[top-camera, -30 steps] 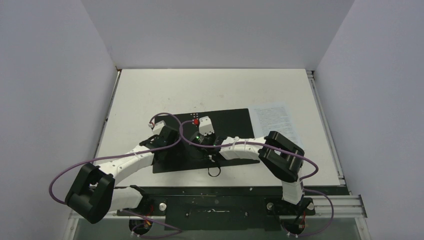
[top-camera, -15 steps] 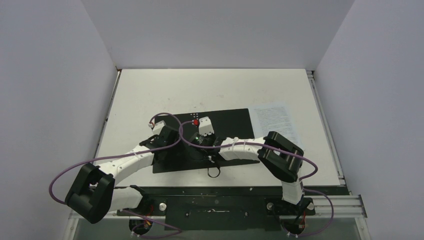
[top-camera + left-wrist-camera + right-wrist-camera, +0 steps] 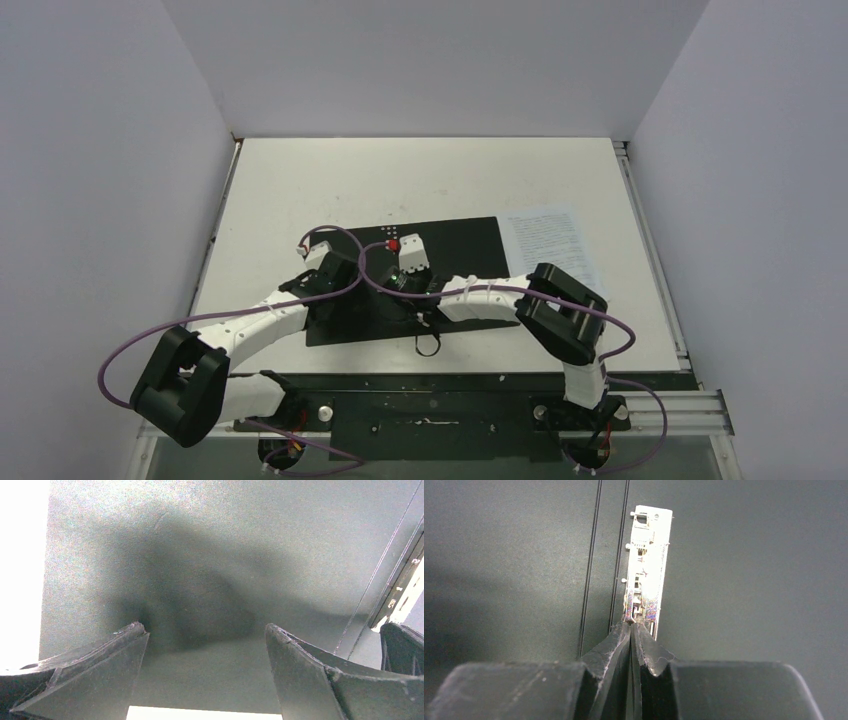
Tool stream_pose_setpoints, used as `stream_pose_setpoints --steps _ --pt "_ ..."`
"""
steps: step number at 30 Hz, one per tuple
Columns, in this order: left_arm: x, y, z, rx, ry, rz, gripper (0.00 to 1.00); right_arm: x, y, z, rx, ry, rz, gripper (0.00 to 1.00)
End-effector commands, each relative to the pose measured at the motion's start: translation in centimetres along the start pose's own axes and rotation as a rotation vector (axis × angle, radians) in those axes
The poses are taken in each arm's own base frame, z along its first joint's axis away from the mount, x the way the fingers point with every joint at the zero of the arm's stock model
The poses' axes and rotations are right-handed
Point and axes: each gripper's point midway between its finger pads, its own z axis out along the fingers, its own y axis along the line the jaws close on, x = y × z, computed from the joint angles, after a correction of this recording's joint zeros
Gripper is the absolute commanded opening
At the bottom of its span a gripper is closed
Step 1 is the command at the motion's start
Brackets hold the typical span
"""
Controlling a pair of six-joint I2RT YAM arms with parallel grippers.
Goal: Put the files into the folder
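The folder (image 3: pixel 465 245) lies open on the white table, black inside up. Its metal spine clip (image 3: pixel 646 565) runs along the crease lines. The files (image 3: pixel 548 243), white printed sheets, lie on the table just right of the folder, untouched. My left gripper (image 3: pixel 205 630) hangs open low over the folder's left inner panel (image 3: pixel 225 540), with nothing between its fingers. My right gripper (image 3: pixel 631 625) is shut, and its tips meet right at the near end of the clip.
Both arms reach in over the folder's middle, their purple cables (image 3: pixel 340 235) looping above it. A small black loop (image 3: pixel 428 343) hangs from my right wrist over the folder's near edge. Grey walls enclose the table (image 3: pixel 420 175) on three sides, and a metal rail (image 3: pixel 650 250) runs along its right edge.
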Motion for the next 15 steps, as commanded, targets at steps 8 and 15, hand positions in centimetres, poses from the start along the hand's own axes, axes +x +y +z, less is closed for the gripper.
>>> stream_pose_setpoints --steps 8,15 --pt "2.3 3.0 0.4 -0.101 0.073 0.03 0.88 0.8 -3.6 -0.4 0.068 0.083 -0.046 0.05" --pt "2.3 3.1 0.4 -0.101 0.071 0.028 0.88 -1.0 -2.9 -0.3 0.049 0.058 -0.02 0.05"
